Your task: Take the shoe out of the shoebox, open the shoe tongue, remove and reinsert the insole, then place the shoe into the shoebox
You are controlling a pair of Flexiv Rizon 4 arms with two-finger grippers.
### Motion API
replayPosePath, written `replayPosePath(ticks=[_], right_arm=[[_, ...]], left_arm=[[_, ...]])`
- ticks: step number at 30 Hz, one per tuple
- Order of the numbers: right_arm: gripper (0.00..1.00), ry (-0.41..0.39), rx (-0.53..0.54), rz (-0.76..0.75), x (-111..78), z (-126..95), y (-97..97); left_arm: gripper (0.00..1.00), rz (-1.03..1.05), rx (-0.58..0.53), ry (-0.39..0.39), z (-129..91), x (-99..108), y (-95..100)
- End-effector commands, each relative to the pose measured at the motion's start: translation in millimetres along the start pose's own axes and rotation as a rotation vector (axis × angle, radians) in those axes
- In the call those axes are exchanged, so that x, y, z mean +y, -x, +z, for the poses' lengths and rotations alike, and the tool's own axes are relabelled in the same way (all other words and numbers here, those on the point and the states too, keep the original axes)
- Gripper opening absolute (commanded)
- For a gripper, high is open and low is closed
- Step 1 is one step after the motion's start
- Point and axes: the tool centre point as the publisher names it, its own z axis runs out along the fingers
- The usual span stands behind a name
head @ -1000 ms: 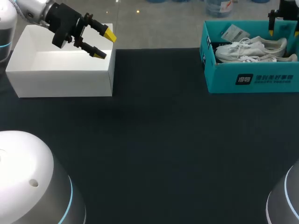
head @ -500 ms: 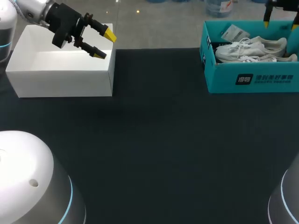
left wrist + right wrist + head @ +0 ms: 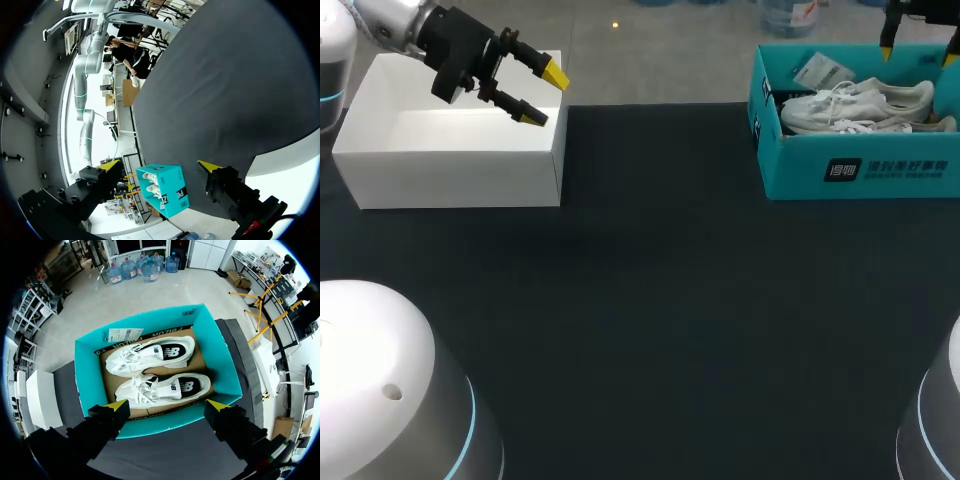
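Shoebox (image 3: pixel 155 375): teal, both white shoes (image 3: pixel 160 385) lying inside.
Right pincer (image 3: pixel 167 410): fingers apart, risen higher above shoebox; no shoe held.
Left pincer (image 3: pixel 542 95): fingers apart, unmoved, well away from the shoebox.

Teal cardboard shoebox (image 3: pixel 224 371) with a smooth, faintly glossy outer face and a plain brown, matt cardboard floor; it holds two white shoes (image 3: pixel 152 354) of smooth leather-like upper with woven cloth laces. Dark cloth-like table surface (image 3: pixel 650 300), matt and finely textured. White open box (image 3: pixel 450 160) of smooth, matt card.
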Motion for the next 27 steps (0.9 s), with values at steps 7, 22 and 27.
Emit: replayPosePath(ticks=[7, 22, 27], right_arm=[[1.0, -0.048, 0.008, -0.074, -22.1, 15, -11.7], [1.0, -0.164, 0.052, -0.172, -73.7, 11, -13.2], [1.0, -0.164, 0.052, -0.172, -73.7, 11, -13.2]], left_arm=[[1.0, -0.639, -0.031, 0.399, -4, 40, -6.3], [1.0, -0.933, -0.182, 0.795, -35, 65, 9.7], [1.0, -0.933, -0.182, 0.795, -35, 65, 9.7]])
